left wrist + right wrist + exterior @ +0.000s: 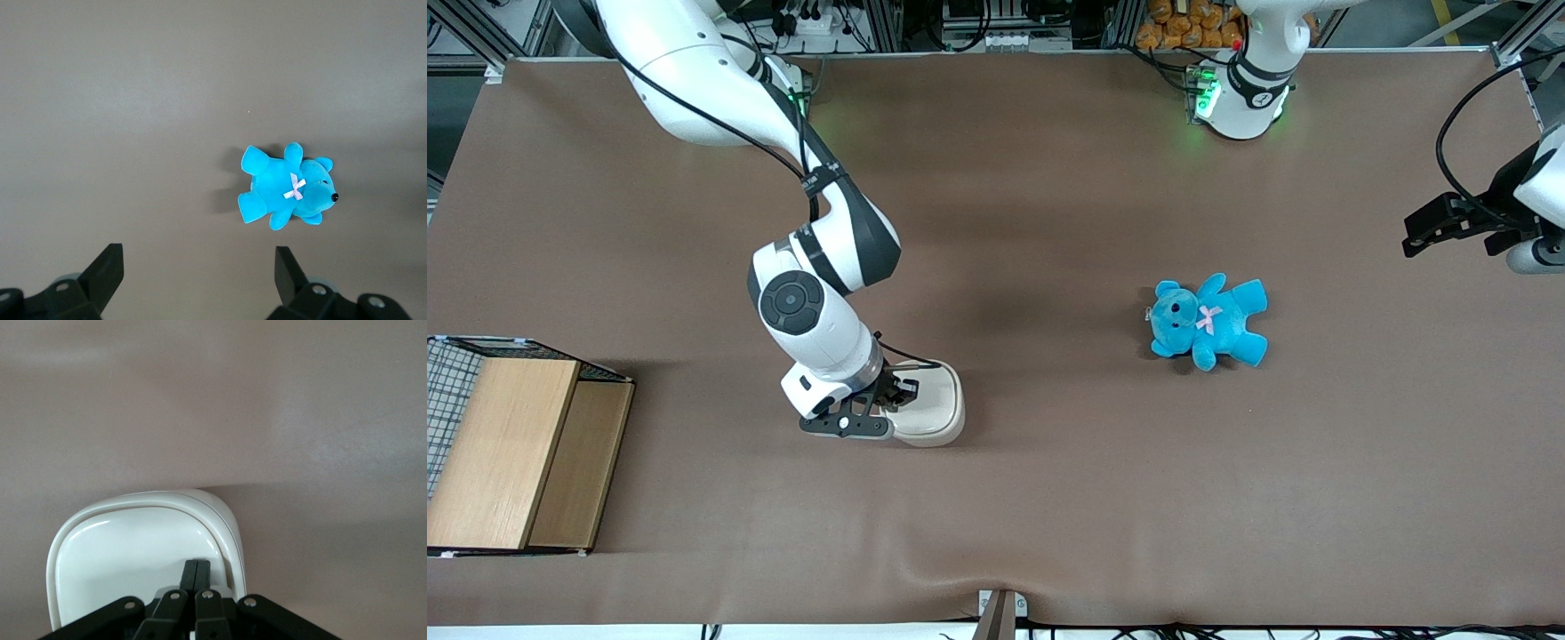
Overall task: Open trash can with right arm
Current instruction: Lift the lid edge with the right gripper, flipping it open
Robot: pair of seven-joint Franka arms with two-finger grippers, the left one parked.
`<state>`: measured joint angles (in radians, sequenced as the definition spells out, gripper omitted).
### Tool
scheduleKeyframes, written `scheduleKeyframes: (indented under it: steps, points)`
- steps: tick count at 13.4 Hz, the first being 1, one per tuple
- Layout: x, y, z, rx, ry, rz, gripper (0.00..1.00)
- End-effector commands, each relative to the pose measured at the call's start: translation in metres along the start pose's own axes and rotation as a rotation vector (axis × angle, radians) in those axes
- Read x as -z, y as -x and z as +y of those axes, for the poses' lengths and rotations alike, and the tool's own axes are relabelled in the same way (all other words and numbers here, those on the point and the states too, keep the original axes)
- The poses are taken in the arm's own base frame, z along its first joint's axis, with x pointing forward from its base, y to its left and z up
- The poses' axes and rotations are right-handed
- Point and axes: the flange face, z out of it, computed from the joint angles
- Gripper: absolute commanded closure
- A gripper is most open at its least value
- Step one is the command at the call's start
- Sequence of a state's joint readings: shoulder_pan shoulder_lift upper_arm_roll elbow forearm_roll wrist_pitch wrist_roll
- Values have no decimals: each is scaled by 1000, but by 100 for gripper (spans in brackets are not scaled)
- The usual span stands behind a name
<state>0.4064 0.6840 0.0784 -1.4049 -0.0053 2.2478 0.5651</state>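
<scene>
The cream-white trash can [934,404] stands on the brown table, nearer the front camera than the table's middle, toward the working arm's end. Its smooth lid [127,553] lies down flat. The right arm [818,293] reaches down over it. My gripper [889,396] hangs right over the lid, close to one rim, its two black fingers pressed together with nothing between them. In the right wrist view the gripper [197,565] has its tips on or just above the lid surface; contact cannot be told.
A blue teddy [1208,322] lies on its back toward the parked arm's end of the table. A wooden box with wire mesh [507,444] stands at the working arm's end, near the table's front edge.
</scene>
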Motion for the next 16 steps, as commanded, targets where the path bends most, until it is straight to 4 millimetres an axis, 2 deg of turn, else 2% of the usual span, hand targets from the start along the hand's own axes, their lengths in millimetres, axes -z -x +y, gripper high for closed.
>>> scheduleKeyframes:
  steps: [1,3,7,8,12,14,15,16]
  points:
    - [3,-3,-2,-29,20,-8,100]
    - [24,-10,-9,-59,23,-17,100]
    - [47,-10,-24,-95,-40,-58,100]
    - [56,-9,-33,-116,-78,-66,100]
    - [62,5,-59,-147,-107,-76,100]
    - [65,4,-57,-162,-123,-88,100]
    - [73,8,-63,-160,-151,-104,92]
    - [88,2,-55,-176,-176,-104,81]
